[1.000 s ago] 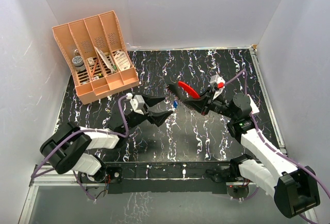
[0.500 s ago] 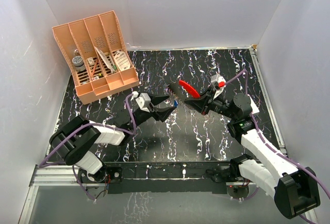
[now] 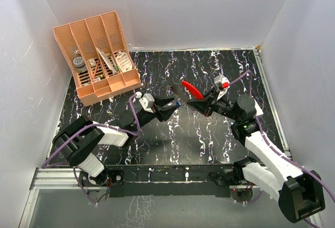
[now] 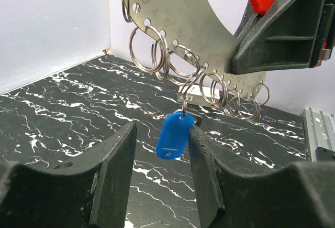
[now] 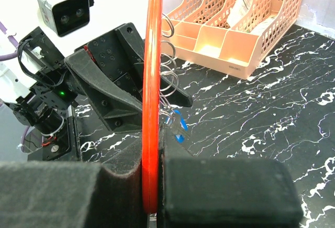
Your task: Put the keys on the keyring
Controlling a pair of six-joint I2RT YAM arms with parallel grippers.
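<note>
Hovering just left of the keyring (image 3: pixel 189 89), the left gripper (image 3: pixel 171 105) flanks the key (image 3: pixel 178 104). Left wrist: key dangles from the keyring between spread fingers (image 4: pixel 112 175). Right wrist: the right gripper (image 5: pixel 152 186) clenches the keyring's red side.

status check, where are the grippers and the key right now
Right gripper shut on keyring, red side. Left gripper open, straddling the blue key. Key hanging off the keyring. Nothing blocking.
</note>
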